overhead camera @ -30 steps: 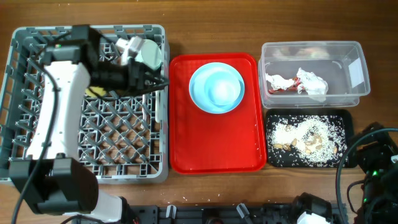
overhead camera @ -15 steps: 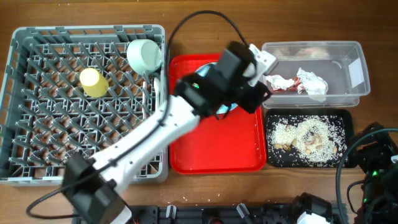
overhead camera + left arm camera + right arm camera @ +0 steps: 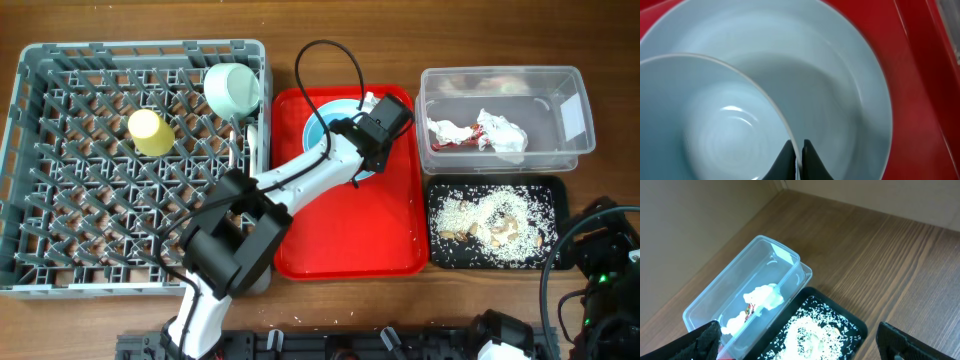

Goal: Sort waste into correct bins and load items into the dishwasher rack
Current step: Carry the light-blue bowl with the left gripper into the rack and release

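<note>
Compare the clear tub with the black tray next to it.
The clear tub is see-through; the black tray is opaque. The clear tub has taller walls; the black tray is shallower. The clear tub holds a crumpled white napkin with red bits; the black tray holds beige grainy scraps. Both are rectangular, of similar footprint, and lie to the right of the red tray.
</note>
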`<state>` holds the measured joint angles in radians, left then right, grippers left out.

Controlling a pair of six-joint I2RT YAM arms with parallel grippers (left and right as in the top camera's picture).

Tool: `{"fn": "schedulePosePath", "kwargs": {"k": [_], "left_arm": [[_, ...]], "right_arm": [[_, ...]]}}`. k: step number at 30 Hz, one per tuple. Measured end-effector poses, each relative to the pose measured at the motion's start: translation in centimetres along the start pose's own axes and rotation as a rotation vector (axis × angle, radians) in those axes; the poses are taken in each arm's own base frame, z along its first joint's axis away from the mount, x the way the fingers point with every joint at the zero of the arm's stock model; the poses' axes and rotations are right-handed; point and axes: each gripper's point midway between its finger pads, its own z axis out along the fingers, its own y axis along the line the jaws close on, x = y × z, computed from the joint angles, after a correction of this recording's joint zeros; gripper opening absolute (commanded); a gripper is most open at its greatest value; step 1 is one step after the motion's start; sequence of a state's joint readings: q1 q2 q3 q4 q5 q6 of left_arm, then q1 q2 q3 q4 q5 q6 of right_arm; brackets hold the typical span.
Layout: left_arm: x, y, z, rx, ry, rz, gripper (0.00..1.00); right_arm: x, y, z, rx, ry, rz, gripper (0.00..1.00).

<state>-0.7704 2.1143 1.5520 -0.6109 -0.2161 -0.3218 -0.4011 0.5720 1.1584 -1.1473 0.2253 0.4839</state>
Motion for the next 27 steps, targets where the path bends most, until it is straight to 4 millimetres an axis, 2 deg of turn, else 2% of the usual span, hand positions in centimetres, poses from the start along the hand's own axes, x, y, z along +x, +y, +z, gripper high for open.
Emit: {"fn": "schedulePosePath", "kwargs": {"k": [2, 3, 5, 6, 7, 8, 9, 10, 11, 12, 14, 17, 19, 23, 27], "left_arm": [[0.7, 0.8, -2.5, -0.004, 0.080, -0.010, 0.04], [0.1, 0.9, -4.4, 0.014, 0.080, -0.023, 0.04], [-3.3, 1.2, -12.0, 0.092, -0.010, -0.063, 0.04], [-5.9, 1.8, -17.7, 0.147, -0.128, -0.091, 0.04], [-7.4, 2.7, -22.3, 0.187, -0.227, -0.113, 0.04], [-8.6, 5.3, -29.6, 0.230, -0.378, -0.160, 0.04], [-8.3, 8.5, -34.7, 0.239, -0.477, -0.208, 0.04], [-7.0, 12.1, -38.5, 0.218, -0.538, -0.267, 0.04], [-5.9, 13.8, -39.7, 0.206, -0.545, -0.296, 0.04], [-4.2, 15.8, -40.1, 0.186, -0.516, -0.335, 0.04], [-1.2, 18.8, -38.9, 0.178, -0.393, -0.398, 0.04], [1.2, 18.5, -34.6, 0.386, -0.162, -0.394, 0.04], [2.8, 18.3, -31.9, 0.619, -0.043, -0.433, 0.04], [4.6, 19.5, -29.7, 0.939, -0.068, -0.572, 0.04], [6.7, 19.9, -26.4, 1.117, -0.050, -0.732, 0.04]], "right_arm": [[0.0, 0.0, 0.0, 0.000, 0.000, 0.000, 1.00], [0.0, 0.0, 0.0, 0.000, 0.001, 0.000, 1.00], [0.0, 0.0, 0.0, 0.000, 0.001, 0.000, 1.00], [0.0, 0.0, 0.0, 0.000, 0.001, 0.000, 1.00], [0.0, 0.0, 0.0, 0.000, 0.000, 0.000, 1.00], [0.0, 0.0, 0.0, 0.000, 0.000, 0.000, 0.99], [0.0, 0.0, 0.0, 0.000, 0.000, 0.000, 1.00], [0.0, 0.0, 0.0, 0.000, 0.000, 0.000, 1.00], [0.0, 0.0, 0.0, 0.000, 0.001, 0.000, 1.00], [0.0, 0.0, 0.0, 0.000, 0.000, 0.000, 1.00], [0.0, 0.0, 0.0, 0.000, 0.000, 0.000, 1.00], [0.0, 0.0, 0.0, 0.000, 0.000, 0.000, 0.99], [0.0, 0.0, 0.0, 0.000, 0.000, 0.000, 1.00], [0.0, 0.0, 0.0, 0.000, 0.000, 0.000, 1.00], [0.0, 0.0, 0.0, 0.000, 0.000, 0.000, 1.00]]}}
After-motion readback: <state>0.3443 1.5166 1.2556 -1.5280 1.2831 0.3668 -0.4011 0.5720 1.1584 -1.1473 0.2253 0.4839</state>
